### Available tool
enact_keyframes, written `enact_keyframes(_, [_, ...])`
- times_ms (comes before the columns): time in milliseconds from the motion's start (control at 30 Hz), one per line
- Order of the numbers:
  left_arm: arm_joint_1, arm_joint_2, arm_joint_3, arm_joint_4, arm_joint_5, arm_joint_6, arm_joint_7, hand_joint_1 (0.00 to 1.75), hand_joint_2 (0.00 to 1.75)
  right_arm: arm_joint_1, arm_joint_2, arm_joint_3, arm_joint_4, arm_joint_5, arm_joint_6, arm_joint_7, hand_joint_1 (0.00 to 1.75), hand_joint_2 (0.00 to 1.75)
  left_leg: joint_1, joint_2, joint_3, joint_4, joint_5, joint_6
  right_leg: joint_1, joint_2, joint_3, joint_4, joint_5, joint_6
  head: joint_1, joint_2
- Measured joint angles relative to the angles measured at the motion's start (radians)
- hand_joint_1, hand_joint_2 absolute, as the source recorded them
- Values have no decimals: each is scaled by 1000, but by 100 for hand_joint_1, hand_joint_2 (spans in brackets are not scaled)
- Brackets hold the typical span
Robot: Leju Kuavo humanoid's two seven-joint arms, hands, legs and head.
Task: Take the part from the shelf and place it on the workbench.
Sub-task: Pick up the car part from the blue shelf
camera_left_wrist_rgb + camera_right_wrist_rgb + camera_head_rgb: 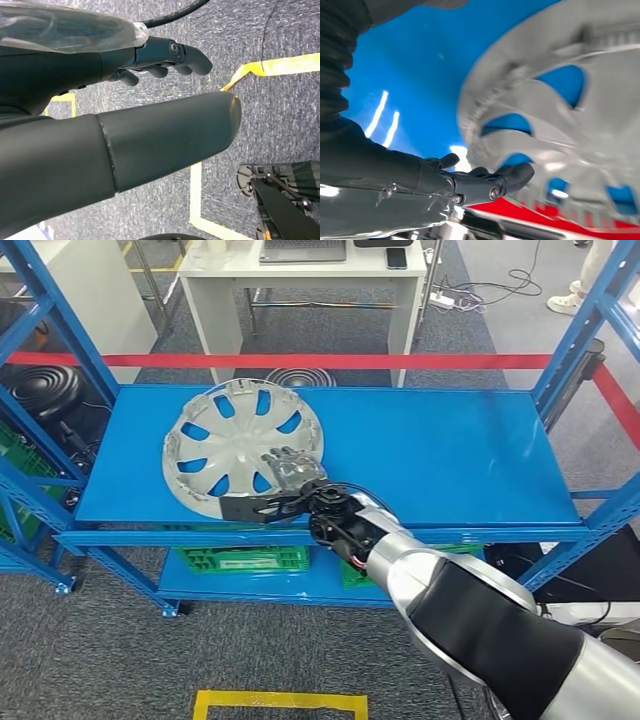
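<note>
Right hand (283,475) at near rim of hubcap (243,447) on shelf (453,455), fingers spread over rim, grip unconfirmed. Needs firm rim pinch before lifting. Left hand (162,62) hangs empty, fingers loose.

Silver right arm (483,620) with black sleeve, exposed wrist cables, dark robot hand (283,485).

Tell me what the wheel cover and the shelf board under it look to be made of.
Wheel cover: most likely moulded plastic with a silver-grey painted, satin finish; the thin spokes, cut-out openings and soft, dull sheen suggest this, though metal can't be ruled out.
Shelf board: probably sheet metal with glossy blue paint; it is flat and thin-edged, and the right wrist view shows sharp light reflections.
</note>
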Motion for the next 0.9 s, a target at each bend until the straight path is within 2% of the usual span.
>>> enact_keyframes(200, [-2,0,0,0,-8,-6,3,0,0,6,-51,-13,27,-25,-25,32,0,175,0,0,0,0,0,0,0,0,0,0,0,0,0,0])
enact_keyframes(567, [-2,3,0,0,-10,-9,4,0,0,22,-139,-63,56,-62,-37,17,0,175,0,0,0,1,0,0,0,0,0,0,1,1,0,0])
enact_keyframes(900, [-3,6,0,0,-14,-10,4,0,0,27,-150,-70,59,-70,-37,10,0,175,0,1,0,1,0,0,0,1,0,0,1,1,0,0])
